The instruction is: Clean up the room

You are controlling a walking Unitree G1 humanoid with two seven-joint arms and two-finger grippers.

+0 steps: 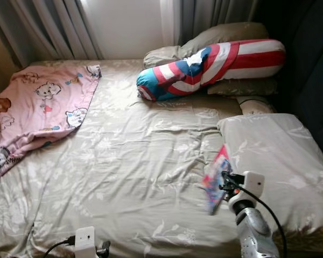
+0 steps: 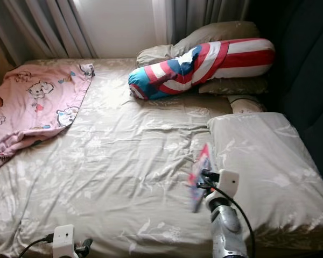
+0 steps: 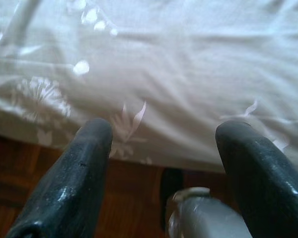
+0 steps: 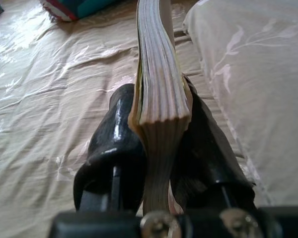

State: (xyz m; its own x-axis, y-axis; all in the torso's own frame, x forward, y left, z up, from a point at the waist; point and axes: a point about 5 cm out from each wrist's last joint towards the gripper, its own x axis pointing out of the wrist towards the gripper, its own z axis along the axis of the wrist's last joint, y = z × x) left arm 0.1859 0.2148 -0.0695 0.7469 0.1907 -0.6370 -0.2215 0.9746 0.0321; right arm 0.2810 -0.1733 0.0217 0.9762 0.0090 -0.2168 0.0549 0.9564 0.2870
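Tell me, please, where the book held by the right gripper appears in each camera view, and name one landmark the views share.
Left eye view: book at lower right, beside the grey pillow, clamped by the right gripper.
Right eye view: lower centre-right, same pillow edge.
Left wrist view: not in it; floral bedsheet and wooden floor.
Right wrist view: centre, page edges between the jaws.
Shared landmark: the striped bolster.

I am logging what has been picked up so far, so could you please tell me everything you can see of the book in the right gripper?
The book is a thick paperback with a colourful pink, blue and red cover, blurred in the head views. Its page edges look cream and slightly wavy. It stands on edge, clamped between the two black fingers of the right gripper, held above the bed sheet beside the large pillow. Only the fingers touch it.
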